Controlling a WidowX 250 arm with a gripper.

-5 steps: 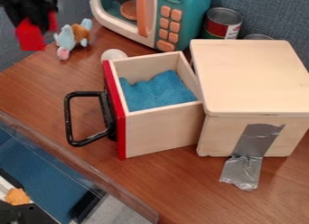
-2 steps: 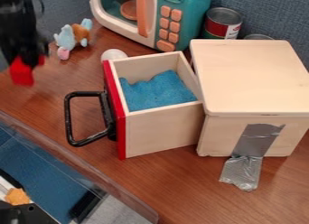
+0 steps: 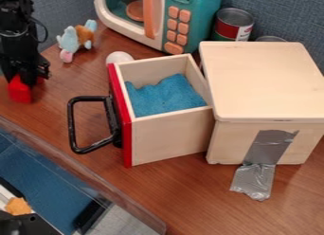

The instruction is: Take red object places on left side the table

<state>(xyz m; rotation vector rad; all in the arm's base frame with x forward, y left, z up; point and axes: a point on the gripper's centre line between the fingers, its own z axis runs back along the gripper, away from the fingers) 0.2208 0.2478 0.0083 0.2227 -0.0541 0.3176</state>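
Note:
At the left edge of the camera view the black gripper (image 3: pixel 26 78) hangs low over the brown table (image 3: pixel 57 106), shut on a red object (image 3: pixel 20 91). The red object is blocky, with a smaller red part showing to the right of the fingers. Its lower end is at or just above the table's left part; whether it touches the wood I cannot tell.
An open wooden drawer (image 3: pixel 166 134) with a red front, black handle (image 3: pixel 71 125) and blue filling stands mid-table, beside a wooden box (image 3: pixel 263 82). Behind are a plush toy (image 3: pixel 77 39), a white ball (image 3: pixel 119 57), a toy microwave (image 3: pixel 158 16) and a can (image 3: pixel 233 24).
The gripper has come down at the left side with the red object, from beside the plush toy to low over the table. The drawer, box and toys have kept their places.

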